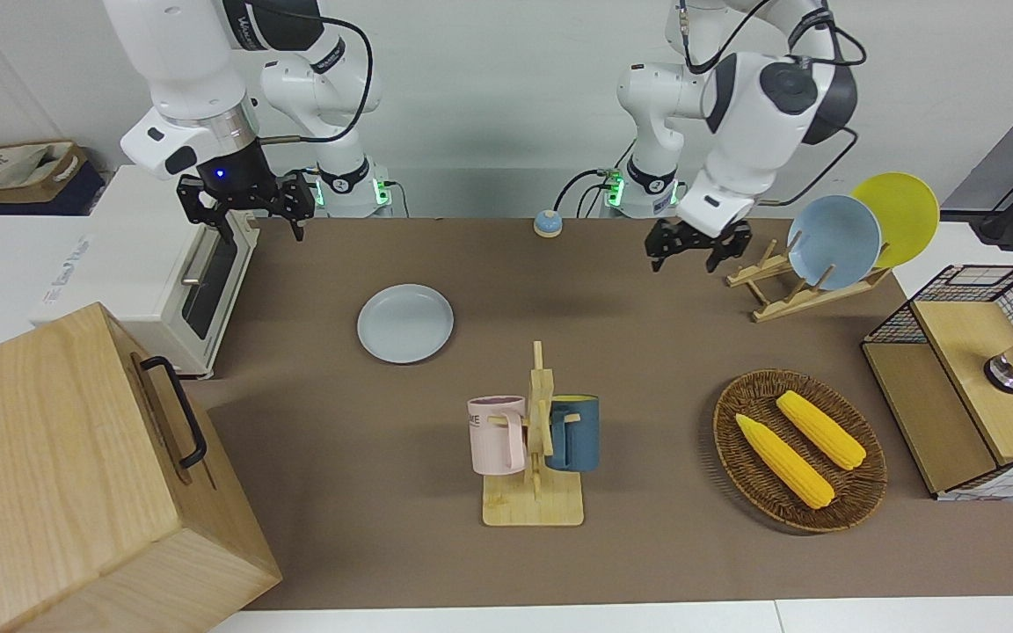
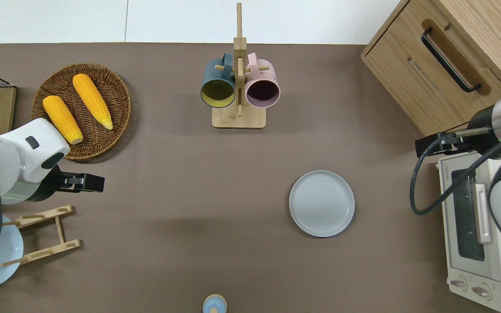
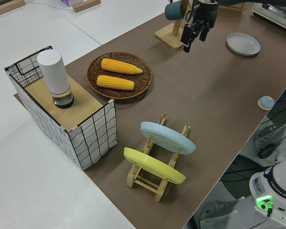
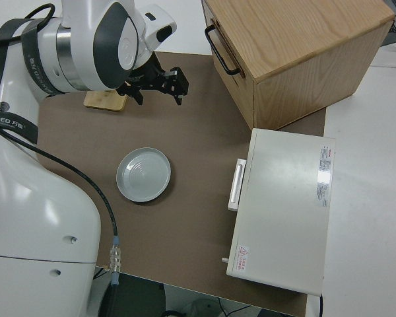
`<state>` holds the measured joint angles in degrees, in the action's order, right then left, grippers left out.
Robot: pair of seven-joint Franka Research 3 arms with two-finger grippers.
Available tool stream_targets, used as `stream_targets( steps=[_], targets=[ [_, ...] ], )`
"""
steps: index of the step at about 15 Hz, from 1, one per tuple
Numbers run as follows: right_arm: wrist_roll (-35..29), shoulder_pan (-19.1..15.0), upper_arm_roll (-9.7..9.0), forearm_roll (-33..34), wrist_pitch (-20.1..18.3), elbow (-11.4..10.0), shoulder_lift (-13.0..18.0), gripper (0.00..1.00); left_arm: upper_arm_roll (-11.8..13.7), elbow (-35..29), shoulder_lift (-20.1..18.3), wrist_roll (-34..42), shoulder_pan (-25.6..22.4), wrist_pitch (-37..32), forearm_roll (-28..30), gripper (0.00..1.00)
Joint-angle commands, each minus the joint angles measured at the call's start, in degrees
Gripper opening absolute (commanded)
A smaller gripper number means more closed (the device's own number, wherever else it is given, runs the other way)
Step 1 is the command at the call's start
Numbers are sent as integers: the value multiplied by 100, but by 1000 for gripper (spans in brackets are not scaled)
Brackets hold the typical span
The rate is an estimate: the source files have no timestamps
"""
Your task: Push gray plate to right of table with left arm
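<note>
The gray plate (image 1: 405, 323) lies flat on the brown table (image 1: 647, 352), toward the right arm's end, beside the toaster oven; it also shows in the overhead view (image 2: 322, 203) and the right side view (image 4: 144, 174). My left gripper (image 1: 693, 249) is open and empty, up in the air. In the overhead view (image 2: 86, 182) it is over bare table between the wicker basket and the plate rack, well away from the plate. My right gripper (image 1: 247, 209) is parked, open and empty.
A mug stand (image 1: 535, 444) with a pink and a blue mug stands farther from the robots than the plate. A wicker basket (image 1: 858, 492) holds two corn cobs. There are also a plate rack (image 1: 770, 294), a toaster oven (image 1: 155, 264), a wooden cabinet (image 1: 76, 475), a wire crate (image 1: 981, 378) and a small blue bell (image 1: 547, 223).
</note>
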<state>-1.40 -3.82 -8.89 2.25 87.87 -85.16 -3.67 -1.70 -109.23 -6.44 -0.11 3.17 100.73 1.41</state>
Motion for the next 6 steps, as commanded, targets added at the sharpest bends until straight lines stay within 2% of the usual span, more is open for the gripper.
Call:
stream_targets(
  steps=[1,3,6],
  targets=[
    [-27,-4,1,-40,-59,8,33,983,-15,199,-86,169,-351,-168,-115,991],
    [-18,-4,1,-40,-59,8,33,983,46,410,-121,169,-370,-203,-124,991],
    [-18,-4,1,-40,-59,8,33,983,38,464,-121,169,-352,-194,-466,993]
  ],
)
